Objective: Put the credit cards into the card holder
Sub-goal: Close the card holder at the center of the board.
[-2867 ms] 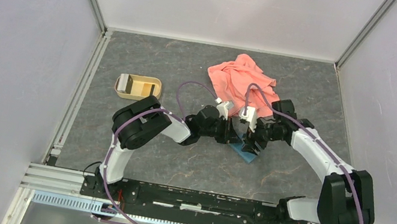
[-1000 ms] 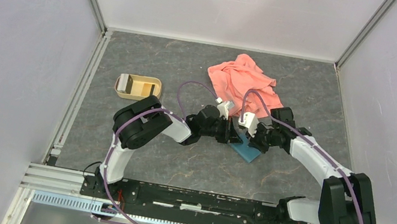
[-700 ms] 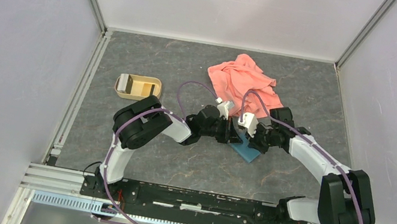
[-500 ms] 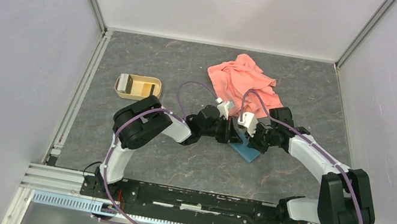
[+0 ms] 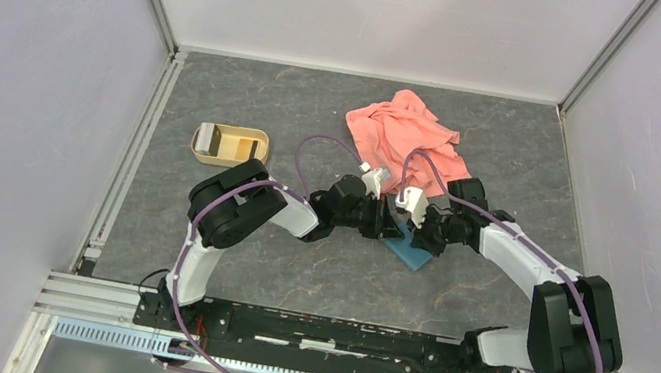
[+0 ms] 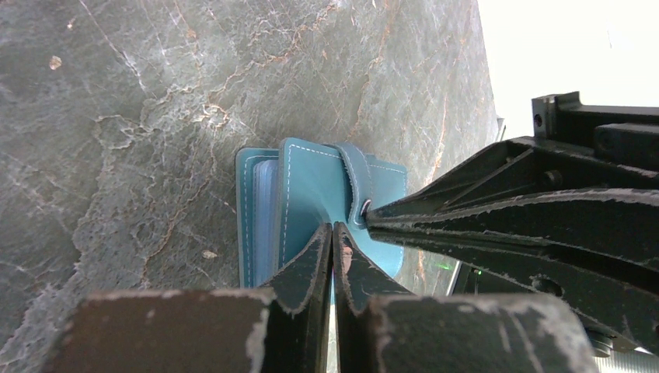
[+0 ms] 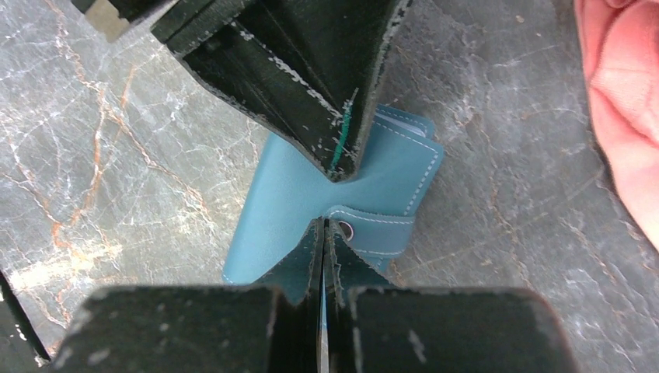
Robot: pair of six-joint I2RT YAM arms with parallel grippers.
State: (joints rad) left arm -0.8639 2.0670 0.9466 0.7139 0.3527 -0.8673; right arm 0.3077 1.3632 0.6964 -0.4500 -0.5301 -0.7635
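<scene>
The teal card holder (image 5: 412, 255) lies on the grey table (image 5: 294, 262) between the two arms. My left gripper (image 6: 332, 227) is shut on its cover, which lies flat under the fingertips (image 7: 342, 167). From the other side my right gripper (image 7: 322, 221) is shut, its tips against the strap beside the round snap button (image 7: 344, 228). In the top view both grippers meet over the holder's far end (image 5: 403, 229). A greyish-white credit card (image 5: 208, 138) seems to stand in the tan tray; I cannot make out others.
The tan tray (image 5: 250, 161) sits at the left middle of the table. A salmon-pink cloth (image 5: 405, 130) lies bunched just behind the grippers, and it shows at the right edge of the right wrist view (image 7: 622, 85). Walls enclose three sides.
Since the earliest frame my right gripper has come down and shut at the card holder. Over the last second almost nothing has moved.
</scene>
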